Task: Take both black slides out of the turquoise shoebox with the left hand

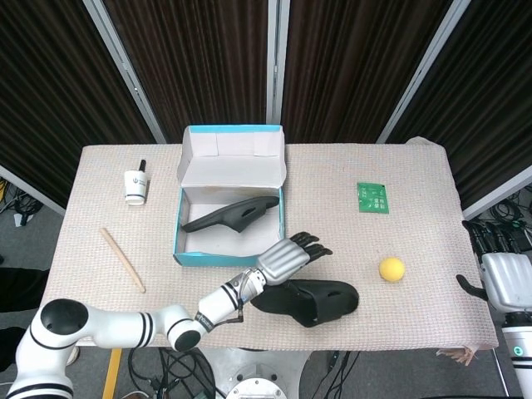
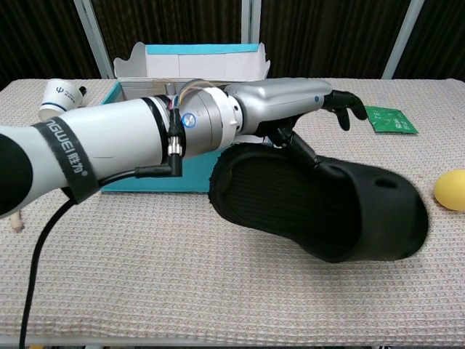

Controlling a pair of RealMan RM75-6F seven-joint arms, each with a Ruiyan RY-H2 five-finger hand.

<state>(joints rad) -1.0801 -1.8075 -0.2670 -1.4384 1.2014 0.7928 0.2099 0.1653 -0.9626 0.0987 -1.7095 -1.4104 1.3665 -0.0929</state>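
One black slide (image 1: 312,301) is in the air above the table in front of the turquoise shoebox (image 1: 178,243), near the front edge. In the chest view this slide (image 2: 320,211) fills the middle, its ribbed surface facing the camera. My left hand (image 1: 291,256) hovers just above its heel end with fingers (image 2: 341,102) stretched out and gripping nothing; the thumb hangs close to the slide. The second black slide (image 1: 233,214) rests slantwise inside the box, under the raised lid (image 2: 192,62). My right hand (image 1: 503,278) stays off the table's right edge, holding nothing.
A yellow ball (image 1: 391,268) sits right of the freed slide, close to it in the chest view (image 2: 450,190). A green packet lies at the back right. A white cup (image 1: 136,186) and a wooden stick (image 1: 123,259) are left of the box.
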